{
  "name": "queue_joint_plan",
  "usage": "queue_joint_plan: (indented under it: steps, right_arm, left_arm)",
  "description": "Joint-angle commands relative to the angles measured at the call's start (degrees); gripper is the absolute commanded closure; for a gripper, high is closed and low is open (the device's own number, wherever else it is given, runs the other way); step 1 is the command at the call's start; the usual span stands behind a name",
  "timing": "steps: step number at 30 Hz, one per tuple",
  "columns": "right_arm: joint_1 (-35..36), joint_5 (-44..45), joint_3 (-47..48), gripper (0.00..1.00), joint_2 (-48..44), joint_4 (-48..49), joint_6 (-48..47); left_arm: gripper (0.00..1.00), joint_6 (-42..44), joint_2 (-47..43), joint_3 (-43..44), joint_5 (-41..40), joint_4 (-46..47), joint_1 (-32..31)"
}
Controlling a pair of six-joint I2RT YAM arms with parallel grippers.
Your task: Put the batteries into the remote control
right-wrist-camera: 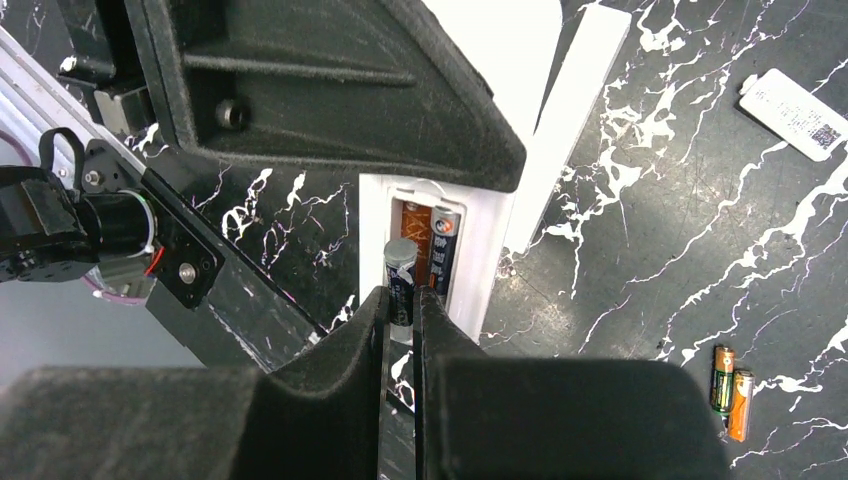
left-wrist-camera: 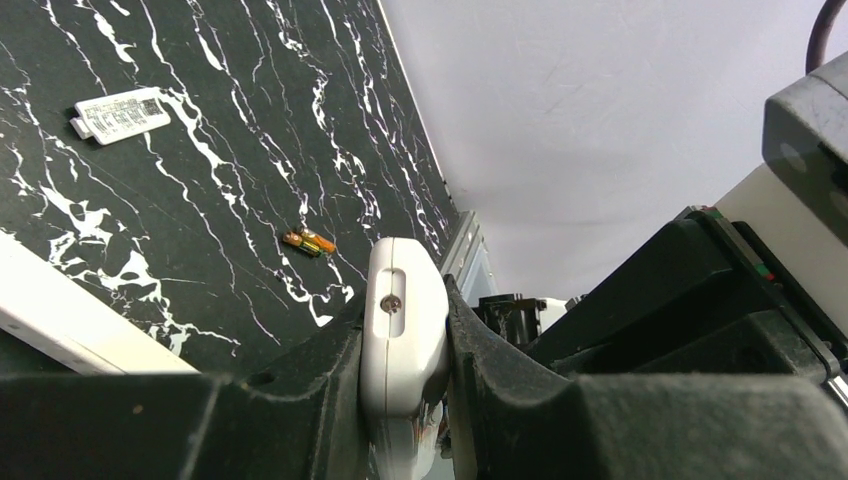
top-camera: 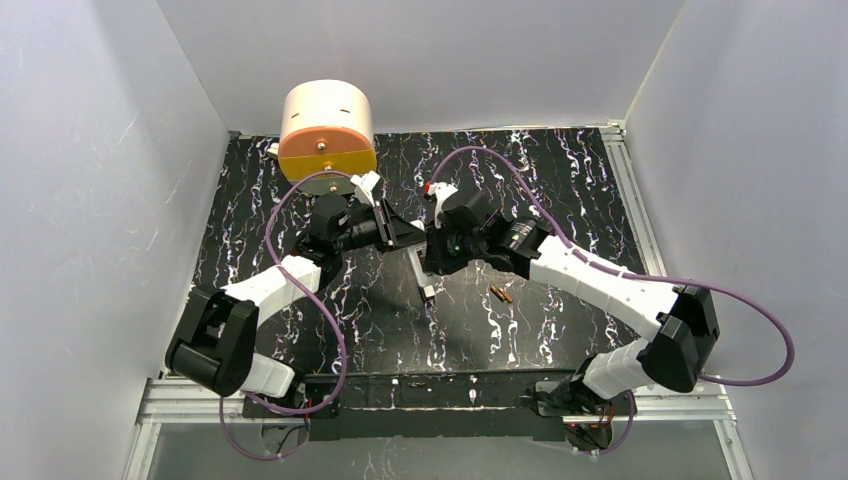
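Stands over a black marbled table [top-camera: 560, 340] with a peach drum [top-camera: 325, 130] at its far edge and a long white bar [right-wrist-camera: 570, 120] lying just beside the work. Clamps the remote control [left-wrist-camera: 403, 330] edge-on in the left gripper [left-wrist-camera: 403, 350], back compartment open, with a seated battery [right-wrist-camera: 445, 255] inside. Pinches a second battery [right-wrist-camera: 400, 270] tight in the right gripper [right-wrist-camera: 402, 300] at the near end of that compartment, with a small white cover [right-wrist-camera: 800, 115] and two spare batteries [right-wrist-camera: 730, 390], side by side, loose on the table to the right.
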Motion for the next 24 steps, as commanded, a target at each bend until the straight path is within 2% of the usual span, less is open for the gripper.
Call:
queue_joint_plan:
  steps: [1,19,24]
  right_arm:
    - [-0.3,0.5,2.9,0.88,1.3,-1.3,-0.9]
    - [-0.4,1.3,4.6,0.70,4.3,-3.5,0.8]
    - [-0.3,4.0,5.1,0.66,4.3,-4.2,1.5]
  left_arm:
    - [1.00,-0.9,-0.4,0.0,2.3,1.9,-0.2]
    - [1.00,-6.7,2.4,1.2,2.6,1.9,-0.3]
    - [1.00,-7.3,2.5,0.6,2.4,1.9,-0.2]
